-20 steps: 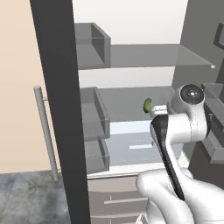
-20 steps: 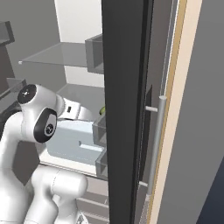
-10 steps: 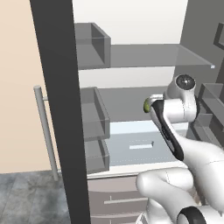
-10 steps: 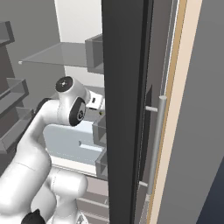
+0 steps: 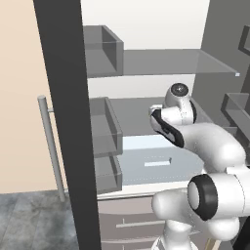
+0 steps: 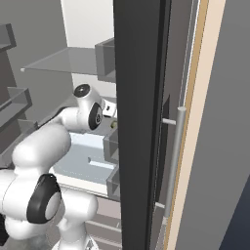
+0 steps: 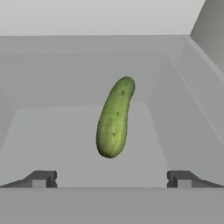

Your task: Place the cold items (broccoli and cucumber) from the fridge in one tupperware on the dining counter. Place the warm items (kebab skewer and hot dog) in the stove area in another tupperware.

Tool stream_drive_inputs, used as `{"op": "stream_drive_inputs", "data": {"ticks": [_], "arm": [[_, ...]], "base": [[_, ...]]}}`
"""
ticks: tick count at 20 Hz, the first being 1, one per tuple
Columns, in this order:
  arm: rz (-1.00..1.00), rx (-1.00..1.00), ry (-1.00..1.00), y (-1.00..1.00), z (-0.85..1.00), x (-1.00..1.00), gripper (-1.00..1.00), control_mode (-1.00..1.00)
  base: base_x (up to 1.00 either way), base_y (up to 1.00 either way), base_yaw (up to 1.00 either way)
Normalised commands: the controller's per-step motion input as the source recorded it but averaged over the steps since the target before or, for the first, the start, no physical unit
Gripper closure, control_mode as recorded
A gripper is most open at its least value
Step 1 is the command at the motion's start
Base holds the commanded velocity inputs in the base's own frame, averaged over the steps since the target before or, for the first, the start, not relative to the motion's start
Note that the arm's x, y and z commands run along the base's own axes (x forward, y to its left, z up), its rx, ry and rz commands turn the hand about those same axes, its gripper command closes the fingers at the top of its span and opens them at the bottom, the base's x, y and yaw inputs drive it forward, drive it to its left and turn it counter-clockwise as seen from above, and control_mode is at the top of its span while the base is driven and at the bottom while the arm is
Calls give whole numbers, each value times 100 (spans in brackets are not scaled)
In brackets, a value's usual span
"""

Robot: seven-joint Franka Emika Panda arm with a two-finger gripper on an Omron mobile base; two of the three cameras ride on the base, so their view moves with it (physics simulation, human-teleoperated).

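In the left base view the white arm [image 5: 205, 146] is seen reaching from the lower right into the open fridge [image 5: 146, 73]; its wrist is level with the middle glass shelf [image 5: 132, 110], and the dark door edge [image 5: 63, 122] with its door bins [image 5: 105, 127] stands to the left; the handle [image 5: 49, 146] is seen on the far side of that door; the jaws are hidden behind the wrist here, and no vegetable can be made out.

In the right base view the same arm [image 6: 58, 141] is seen from the other side, stretched toward the shelf beside the right-hand door [image 6: 139, 122]; a small greenish spot near the hand may be the cucumber, but it is too small to be told.

In the hand view the cucumber [image 7: 114, 117] is found lying on the grey shelf floor [image 7: 52, 135], straight ahead of the gripper [image 7: 111, 178] and centred between the two finger tips [image 7: 41, 179]; the jaws are spread wide, with nothing between them; the long axis of the cucumber runs away from the hand, tilted slightly to the right at its far end, so it lies roughly crosswise to the line on which the jaws close; its near end is apart from the tips; a straight advance is judged to bring it between the jaws; the broccoli is not made out.
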Motion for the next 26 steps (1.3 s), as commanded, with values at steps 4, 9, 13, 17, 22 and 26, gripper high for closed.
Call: {"op": "stream_drive_inputs", "data": {"ticks": [4, 9, 13, 17, 22, 26], "arm": [[0, 2, 10, -12, -34, 76, -100, -100], [0, 7, 7, -38, -43, 56, -100, -100], [0, 5, 3, -24, -41, 43, -100, -100], [-1, 0, 0, 12, -37, 39, -100, -100], [-5, 0, 0, 38, -32, 25, -100, -100], [-15, 8, 5, 10, -40, -11, 100, -100]], "base": [[0, 0, 0], [0, 0, 0], [0, 0, 0], [0, 0, 0], [0, 0, 0], [0, 0, 0]]}}
